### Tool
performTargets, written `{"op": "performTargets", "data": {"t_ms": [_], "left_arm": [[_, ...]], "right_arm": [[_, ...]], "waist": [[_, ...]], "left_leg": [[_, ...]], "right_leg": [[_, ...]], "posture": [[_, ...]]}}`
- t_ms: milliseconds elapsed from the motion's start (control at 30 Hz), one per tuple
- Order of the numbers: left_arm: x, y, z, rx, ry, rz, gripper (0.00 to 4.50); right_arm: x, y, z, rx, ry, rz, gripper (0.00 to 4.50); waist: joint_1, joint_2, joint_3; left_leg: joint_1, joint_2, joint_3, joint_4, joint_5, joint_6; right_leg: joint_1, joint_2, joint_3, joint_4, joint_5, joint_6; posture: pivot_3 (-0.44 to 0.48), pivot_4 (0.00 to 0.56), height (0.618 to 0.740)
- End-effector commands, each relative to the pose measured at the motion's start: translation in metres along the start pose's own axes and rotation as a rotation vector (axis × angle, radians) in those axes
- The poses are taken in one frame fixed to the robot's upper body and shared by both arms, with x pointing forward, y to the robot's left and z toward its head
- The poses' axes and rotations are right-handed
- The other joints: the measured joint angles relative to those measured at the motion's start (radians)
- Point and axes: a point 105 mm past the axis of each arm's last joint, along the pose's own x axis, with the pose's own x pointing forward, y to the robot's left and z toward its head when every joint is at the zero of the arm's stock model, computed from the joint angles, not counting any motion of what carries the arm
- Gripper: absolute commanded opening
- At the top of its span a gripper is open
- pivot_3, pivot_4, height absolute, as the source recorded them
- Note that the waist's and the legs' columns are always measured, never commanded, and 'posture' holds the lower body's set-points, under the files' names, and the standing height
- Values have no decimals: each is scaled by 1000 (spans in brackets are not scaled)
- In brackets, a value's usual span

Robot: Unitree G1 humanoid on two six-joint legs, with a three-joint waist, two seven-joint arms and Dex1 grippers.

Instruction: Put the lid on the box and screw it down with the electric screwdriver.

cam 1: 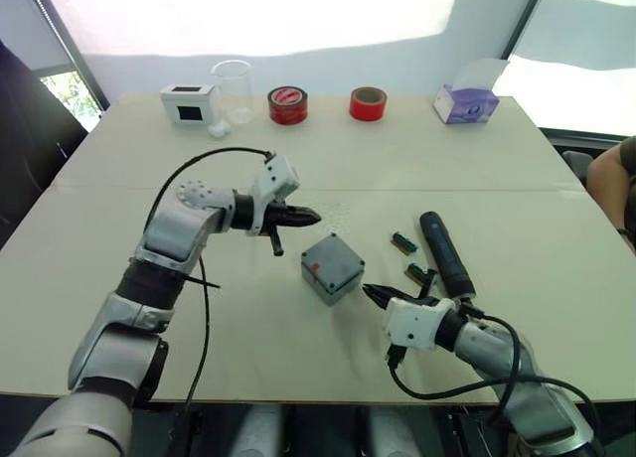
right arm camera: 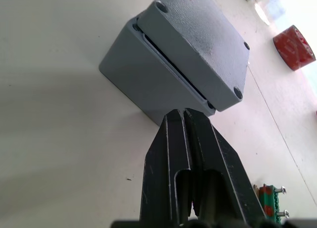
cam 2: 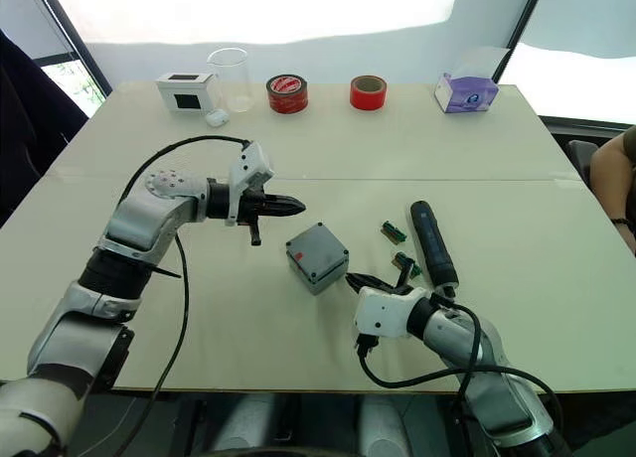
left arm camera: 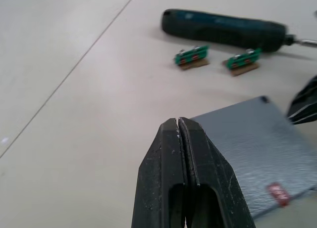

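The grey box [cam 1: 320,278] stands mid-table with the lid [right arm camera: 198,44] lying on top of it, slightly askew, a seam showing between them. A small red mark [left arm camera: 278,194] sits at one edge. My left gripper [cam 1: 316,218] hovers shut and empty just left of and above the box. My right gripper [cam 1: 368,290] is shut and empty too, its tips close to the box's near right corner. The dark electric screwdriver [cam 1: 446,255] lies on the table to the right of the box, beside my right arm.
Two small green strips [cam 1: 402,242] [cam 1: 415,273] lie between box and screwdriver. Along the far edge stand a white box with a black window [cam 1: 189,103], a clear beaker [cam 1: 232,89], two red tape rolls [cam 1: 287,105] [cam 1: 368,103] and a tissue box [cam 1: 466,103]. A person [cam 1: 611,179] sits at the right.
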Motion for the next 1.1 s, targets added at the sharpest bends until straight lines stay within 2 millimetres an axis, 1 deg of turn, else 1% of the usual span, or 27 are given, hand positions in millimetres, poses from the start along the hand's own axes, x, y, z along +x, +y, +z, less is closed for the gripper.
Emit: {"op": "performTargets", "data": {"t_ms": [33,133,233,333,600,733,1100], "left_arm": [[-1,-3,-1,56,7,-16,0],[-1,-10,-7,42,18,-44,0],[0,-16,-7,31,13,-66,0],[1,-17,-8,34,22,-69,0],[2,-20,-9,30,31,-82,0],[2,-18,-8,28,28,-70,0],[3,-32,-7,19,28,-137,0]], "right_arm": [[-3,-8,8,11,-25,-40,44],[-4,-13,11,67,-33,-69,44],[-4,-15,13,102,-45,-76,44],[-3,-14,16,127,-63,-69,44],[2,-13,22,144,-92,-55,44],[5,-14,25,157,-109,-52,44],[10,-13,27,175,-116,-36,44]], "waist": [[1,0,0],[1,0,0],[2,0,0],[2,0,0],[1,0,0],[1,0,0],[1,0,0]], "left_leg": [[0,0,0,0,0,0],[-1,0,0,0,0,0],[-1,0,0,0,0,0],[-1,0,0,0,0,0],[-1,0,0,0,0,0],[-1,0,0,0,0,0],[-1,0,0,0,0,0]], "right_leg": [[0,0,0,0,0,0],[0,0,0,0,0,0],[0,0,0,0,0,0],[0,-1,0,0,0,0],[-1,0,0,0,0,0],[-1,0,0,0,0,0],[-1,-1,0,0,0,0]], "posture": [[0,150,740],[0,150,740],[0,150,740],[0,150,740],[0,150,740],[0,150,740],[0,150,740]]}}
